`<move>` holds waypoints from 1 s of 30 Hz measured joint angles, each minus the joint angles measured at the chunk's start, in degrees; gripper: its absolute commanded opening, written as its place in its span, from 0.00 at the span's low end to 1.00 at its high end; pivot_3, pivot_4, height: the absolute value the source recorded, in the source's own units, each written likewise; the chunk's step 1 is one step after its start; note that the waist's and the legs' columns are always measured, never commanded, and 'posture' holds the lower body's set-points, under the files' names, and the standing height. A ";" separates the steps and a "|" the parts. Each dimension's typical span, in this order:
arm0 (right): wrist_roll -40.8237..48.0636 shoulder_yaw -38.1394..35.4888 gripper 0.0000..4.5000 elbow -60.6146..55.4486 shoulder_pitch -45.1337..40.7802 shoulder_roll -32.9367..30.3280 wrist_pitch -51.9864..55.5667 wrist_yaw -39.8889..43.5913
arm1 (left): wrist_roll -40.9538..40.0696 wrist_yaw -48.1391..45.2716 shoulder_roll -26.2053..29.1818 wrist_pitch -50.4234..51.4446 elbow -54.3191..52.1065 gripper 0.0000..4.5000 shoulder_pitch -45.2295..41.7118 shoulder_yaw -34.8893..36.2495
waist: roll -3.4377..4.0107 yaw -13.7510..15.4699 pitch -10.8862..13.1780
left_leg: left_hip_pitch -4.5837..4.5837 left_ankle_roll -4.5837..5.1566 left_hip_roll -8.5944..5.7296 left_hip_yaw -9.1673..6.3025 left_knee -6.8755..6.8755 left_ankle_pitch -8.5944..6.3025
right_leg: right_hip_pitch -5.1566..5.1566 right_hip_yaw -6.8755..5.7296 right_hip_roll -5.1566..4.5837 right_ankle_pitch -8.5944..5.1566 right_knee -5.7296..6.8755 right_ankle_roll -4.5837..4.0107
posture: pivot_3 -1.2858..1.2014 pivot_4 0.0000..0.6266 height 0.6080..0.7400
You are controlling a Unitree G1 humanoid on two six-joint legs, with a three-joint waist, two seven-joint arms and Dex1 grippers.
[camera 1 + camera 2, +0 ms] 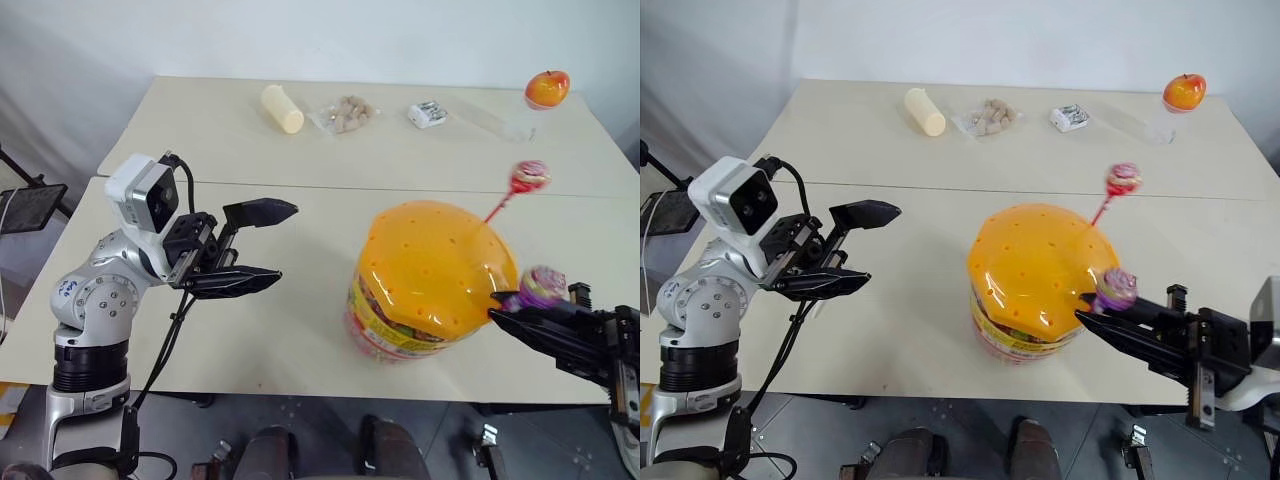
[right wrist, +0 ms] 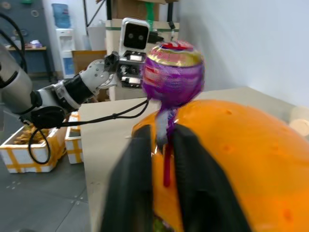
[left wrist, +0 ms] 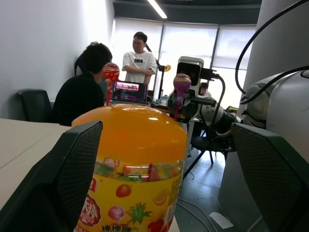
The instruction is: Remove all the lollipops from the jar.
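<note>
One lollipop gripped, none out of the jar yet.

The right gripper (image 2: pixel 161 140) is pinched shut on the stick of a purple-wrapped lollipop (image 2: pixel 173 77) at the rim of the orange-lidded clear plastic jar (image 1: pixel 430 275) on the table (image 1: pixel 300 300); a pink-wrapped lollipop (image 1: pixel 529 177) stands in the lid, and the left gripper (image 1: pixel 250 245) hangs wide open, empty, well apart.

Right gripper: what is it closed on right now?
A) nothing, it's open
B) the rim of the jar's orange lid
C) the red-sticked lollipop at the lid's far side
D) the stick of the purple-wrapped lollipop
D: the right gripper pinches the stick just under the purple-wrapped lollipop above the jar's orange lid.
</note>
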 measured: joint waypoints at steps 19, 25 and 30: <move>21.73 -12.94 0.01 11.06 -4.26 -7.17 6.07 -17.56 | -1.48 0.52 -1.35 -0.09 -0.33 1.00 0.17 0.07 | 0.00 0.21 0.00 | -0.07 0.00 0.01 0.07 0.05 0.00 | 0.01 0.01 0.01 0.02 -0.01 -0.03 | 0.52 0.24 1.00; 5.45 -16.71 0.01 26.79 4.57 -13.33 11.53 -21.79 | -0.75 0.57 -2.56 -2.51 -0.76 1.00 0.16 -0.10 | 0.00 0.26 0.00 | -0.14 0.04 -0.03 0.24 0.06 -0.02 | 0.01 0.03 0.01 0.01 -0.14 -0.04 | 0.52 0.24 1.00; -16.13 -7.48 0.01 41.50 8.89 -22.60 15.67 -24.96 | 1.27 0.37 -2.37 -4.60 -3.65 1.00 1.66 -1.24 | 0.09 -0.30 -0.05 | -0.08 0.05 0.02 0.48 0.02 -0.02 | -0.03 0.15 0.03 -0.01 -0.18 -0.08 | 0.52 0.24 1.00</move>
